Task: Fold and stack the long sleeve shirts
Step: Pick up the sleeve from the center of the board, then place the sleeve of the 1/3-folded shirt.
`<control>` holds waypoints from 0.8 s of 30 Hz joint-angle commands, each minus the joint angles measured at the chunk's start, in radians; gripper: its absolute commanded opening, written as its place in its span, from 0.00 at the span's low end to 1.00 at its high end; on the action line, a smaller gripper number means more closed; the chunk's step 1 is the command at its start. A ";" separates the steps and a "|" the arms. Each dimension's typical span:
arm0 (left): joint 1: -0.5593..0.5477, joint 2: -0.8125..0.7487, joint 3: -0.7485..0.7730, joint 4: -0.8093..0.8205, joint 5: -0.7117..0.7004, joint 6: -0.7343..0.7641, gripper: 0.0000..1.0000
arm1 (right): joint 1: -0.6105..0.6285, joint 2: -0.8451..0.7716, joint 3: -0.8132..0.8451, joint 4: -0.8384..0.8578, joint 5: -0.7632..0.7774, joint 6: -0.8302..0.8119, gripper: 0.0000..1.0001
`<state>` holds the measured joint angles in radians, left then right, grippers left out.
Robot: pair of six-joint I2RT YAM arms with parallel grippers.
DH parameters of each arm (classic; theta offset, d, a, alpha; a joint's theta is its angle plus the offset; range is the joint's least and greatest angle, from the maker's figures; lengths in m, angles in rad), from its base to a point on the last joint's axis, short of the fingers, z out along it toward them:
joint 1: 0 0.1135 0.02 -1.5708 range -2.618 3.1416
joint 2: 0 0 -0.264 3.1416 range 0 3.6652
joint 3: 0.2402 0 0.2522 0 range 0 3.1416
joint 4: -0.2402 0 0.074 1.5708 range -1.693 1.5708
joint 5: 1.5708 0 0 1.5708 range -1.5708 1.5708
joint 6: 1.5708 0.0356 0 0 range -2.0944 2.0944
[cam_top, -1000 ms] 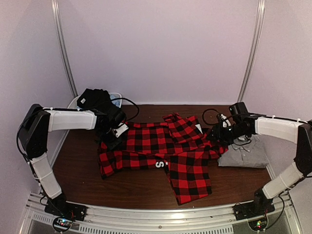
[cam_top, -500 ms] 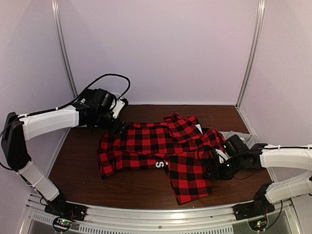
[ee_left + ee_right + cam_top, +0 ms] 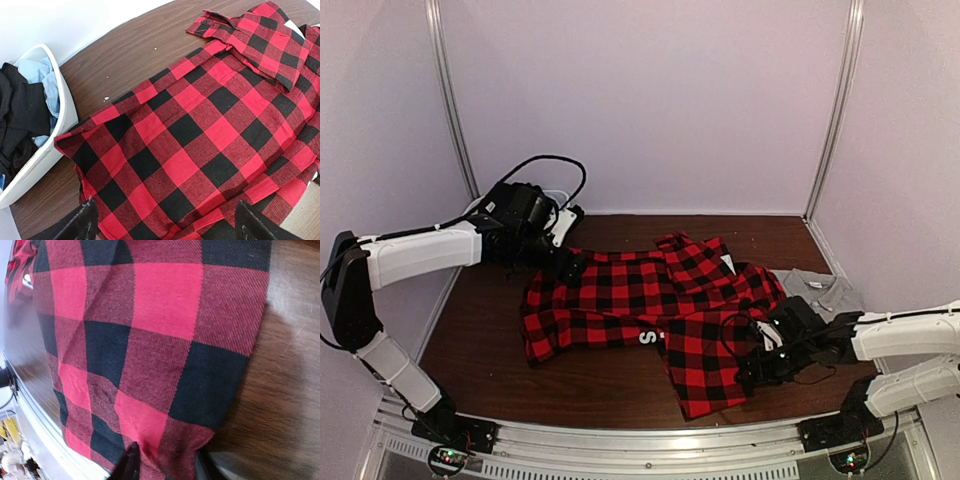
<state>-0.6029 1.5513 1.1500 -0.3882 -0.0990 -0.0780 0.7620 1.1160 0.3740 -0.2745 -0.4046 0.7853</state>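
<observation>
Flannel (image 3: 150, 340) edge between right gripper (image 3: 162, 465) tips

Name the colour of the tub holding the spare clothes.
White tub, clearest in the left wrist view.

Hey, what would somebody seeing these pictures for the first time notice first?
A red-and-black check flannel shirt sprawls across the middle of the dark wooden table, one part reaching toward the near edge. The right hand is low at that part's right edge. A white tub of dark clothes sits far left.
</observation>
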 commanded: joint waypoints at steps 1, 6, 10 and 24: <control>0.006 -0.026 -0.009 0.049 0.007 -0.009 0.97 | 0.024 0.003 0.021 -0.001 0.027 0.017 0.22; 0.006 -0.048 -0.017 0.052 -0.022 -0.008 0.97 | 0.019 -0.065 0.187 -0.130 0.104 -0.017 0.00; 0.006 -0.055 -0.024 0.054 -0.035 -0.003 0.97 | -0.031 -0.051 0.388 -0.182 0.097 -0.077 0.00; 0.006 -0.052 -0.024 0.050 -0.049 -0.017 0.98 | -0.318 0.408 0.958 -0.082 -0.125 -0.241 0.00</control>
<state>-0.6029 1.5143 1.1339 -0.3817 -0.1387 -0.0784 0.4782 1.4189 1.2465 -0.4095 -0.4545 0.5911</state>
